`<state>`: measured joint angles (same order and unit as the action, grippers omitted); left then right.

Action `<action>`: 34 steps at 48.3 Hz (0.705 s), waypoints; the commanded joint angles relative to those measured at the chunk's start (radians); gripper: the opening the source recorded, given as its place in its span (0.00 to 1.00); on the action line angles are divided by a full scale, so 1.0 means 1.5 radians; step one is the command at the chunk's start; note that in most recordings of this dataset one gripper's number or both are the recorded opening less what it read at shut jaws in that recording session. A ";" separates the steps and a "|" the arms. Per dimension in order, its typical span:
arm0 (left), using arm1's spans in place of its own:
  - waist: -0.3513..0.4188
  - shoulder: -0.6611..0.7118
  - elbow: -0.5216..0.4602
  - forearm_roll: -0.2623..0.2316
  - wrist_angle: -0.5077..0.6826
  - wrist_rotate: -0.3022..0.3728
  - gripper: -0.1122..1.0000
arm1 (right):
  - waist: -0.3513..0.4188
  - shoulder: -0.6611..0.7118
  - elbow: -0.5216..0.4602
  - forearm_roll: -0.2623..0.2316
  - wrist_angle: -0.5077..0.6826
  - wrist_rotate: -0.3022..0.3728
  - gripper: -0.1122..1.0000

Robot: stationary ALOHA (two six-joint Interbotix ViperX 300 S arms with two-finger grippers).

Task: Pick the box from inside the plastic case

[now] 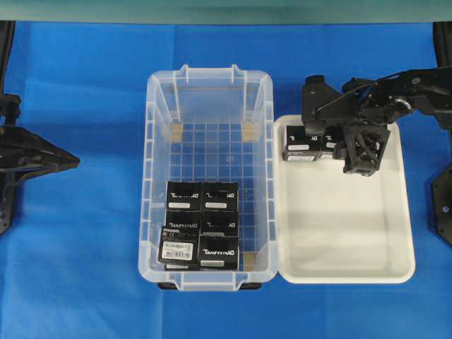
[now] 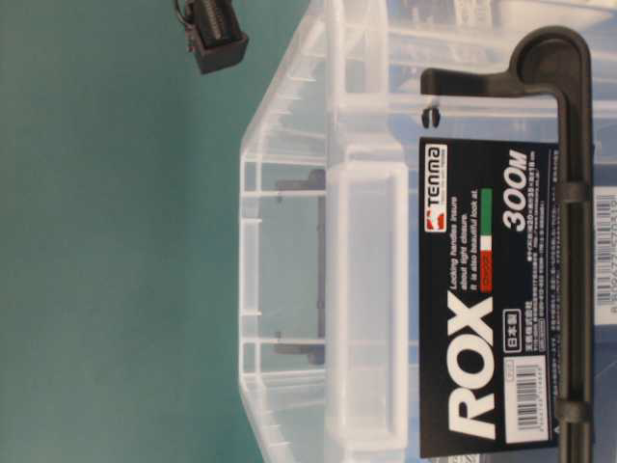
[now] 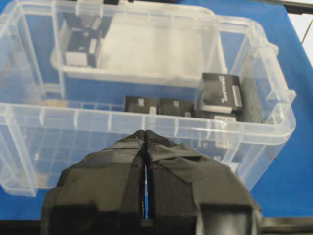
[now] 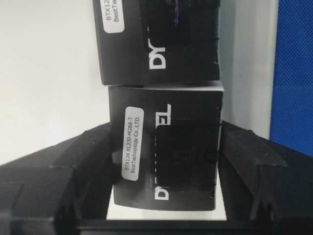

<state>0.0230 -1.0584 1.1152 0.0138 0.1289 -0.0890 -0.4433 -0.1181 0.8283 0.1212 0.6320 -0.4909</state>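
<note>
- From overhead, my right pincer (image 1: 361,152) hangs over the far corner of the white tray (image 1: 395,233), with two black boxes side by side just to its left; the nearer one (image 1: 330,143) sits right against its fingers
- To the left of the tray stands the clear plastic case (image 1: 159,176), touching the tray's rim; six more black boxes (image 1: 201,224) are packed at its near end, one with a barcode sticker (image 1: 178,248)
- My left pincer (image 1: 67,162) waits well to the left of the case, over the blue cloth (image 1: 78,268)
- From table level, only the case's end wall (image 2: 366,309) and a black label (image 2: 482,318) show, plus a bit of a black gripper part (image 2: 217,39) up top; I cannot tell more there
- From my left wrist, my fingers (image 3: 122,171) are pressed together, holding nothing; the case lies just ahead with boxes inside it
- From my right wrist, a box (image 4: 166,152) sits between my two fingers (image 4: 63,166), which stand at its sides at box width; whether they press it I cannot tell. A second box (image 4: 156,39) lies just beyond, both on the tray
</note>
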 commanded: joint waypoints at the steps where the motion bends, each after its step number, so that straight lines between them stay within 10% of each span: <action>1: 0.003 0.006 -0.016 0.002 -0.003 -0.001 0.07 | -0.005 0.004 -0.003 0.002 -0.003 0.004 0.67; 11: 0.004 0.007 -0.016 0.002 -0.003 -0.001 0.07 | 0.008 -0.003 -0.008 0.001 -0.003 0.005 0.98; 34: 0.003 0.007 -0.017 0.002 -0.004 0.003 0.07 | 0.013 -0.155 -0.102 -0.001 0.079 0.006 0.97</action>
<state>0.0261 -1.0569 1.1152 0.0138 0.1289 -0.0859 -0.4264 -0.3022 0.7164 0.1212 0.7286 -0.4801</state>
